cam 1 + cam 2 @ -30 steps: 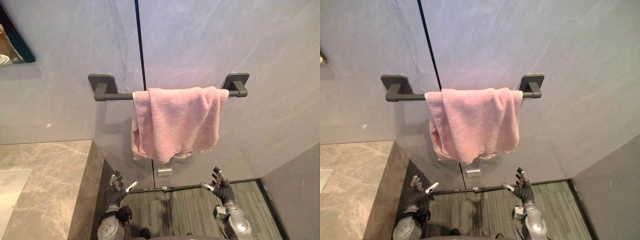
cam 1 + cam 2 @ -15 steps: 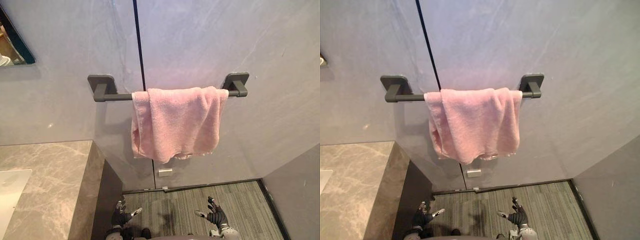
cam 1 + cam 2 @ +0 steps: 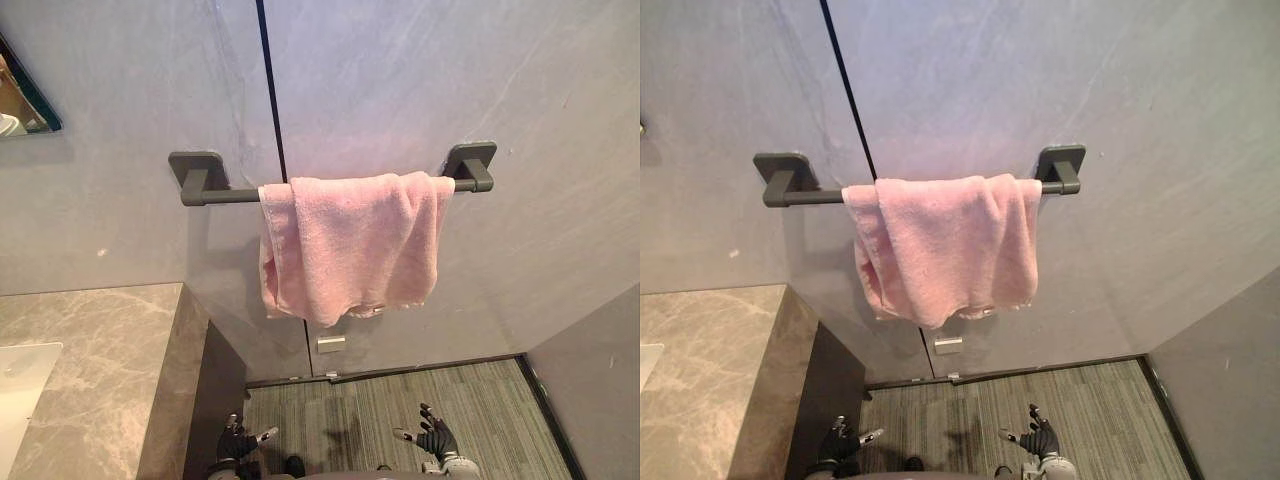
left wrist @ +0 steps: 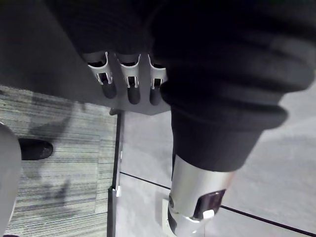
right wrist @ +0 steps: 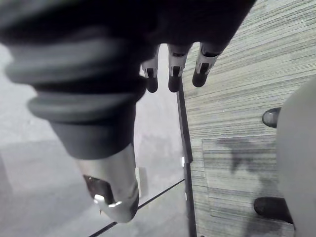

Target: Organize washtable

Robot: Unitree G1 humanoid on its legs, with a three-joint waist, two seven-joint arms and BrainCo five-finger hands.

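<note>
The left hand (image 3: 237, 441) hangs low over the floor, just beside the counter's dark side, its fingers (image 4: 129, 78) straight and slightly spread, gripping nothing; the right hand (image 3: 435, 440) hangs at a like level, well apart from it, its fingers (image 5: 174, 74) loose and spread in the same way; behind both rises a grey stone wall (image 3: 420, 80), split by a thin dark vertical seam (image 3: 270, 100); a marbled beige counter (image 3: 100, 350) fills the lower left, with the white edge of a basin (image 3: 20, 375) set in it; a striped grey-green carpet (image 3: 370, 405) covers the floor below the wall; a pink towel (image 3: 350, 245) is draped, bunched and uneven, over a dark bar (image 3: 225, 195) fixed to the wall, toward the bar's right end; a mirror corner (image 3: 25, 100) shows at the upper left; a small silver plate (image 3: 331, 343) sits on the wall under the towel.
</note>
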